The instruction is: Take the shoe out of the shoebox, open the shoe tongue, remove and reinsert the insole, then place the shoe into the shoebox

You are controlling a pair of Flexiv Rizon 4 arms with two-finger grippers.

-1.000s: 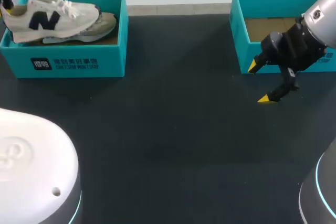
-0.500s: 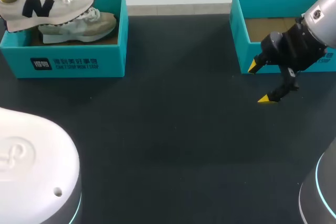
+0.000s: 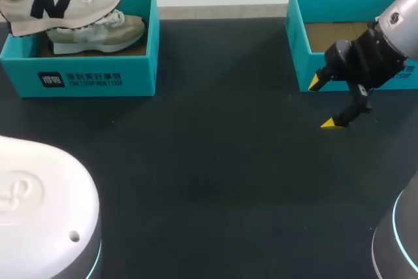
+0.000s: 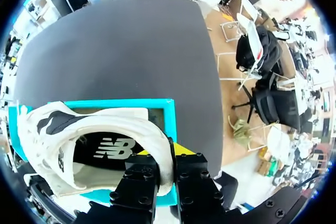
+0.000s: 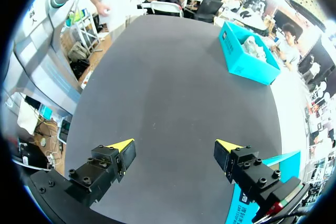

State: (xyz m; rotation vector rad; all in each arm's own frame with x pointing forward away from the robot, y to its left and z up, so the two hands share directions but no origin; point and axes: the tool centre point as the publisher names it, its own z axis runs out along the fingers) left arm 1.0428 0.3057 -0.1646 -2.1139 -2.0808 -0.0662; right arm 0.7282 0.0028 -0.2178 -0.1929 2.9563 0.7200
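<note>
Left wrist view: my left gripper clamps the shoe by its heel.
Risk: thin grip; shoe may twist free.
Right gripper: jaws apart.

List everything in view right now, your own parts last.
white sneaker with a dark side logo: one, white, held by its heel above the left shoebox.
beige-green sneaker: one, beige-green, lying inside the left shoebox.
teal cardboard shoeboxes: two, teal; left shoebox at the table's far left, right shoebox at its far right, brown floor showing.
black table: one, black, under both boxes.
left gripper: one, black with yellow tips, shut on the white sneaker's heel.
right gripper: one, black with yellow tips, open, before the right shoebox.
</note>
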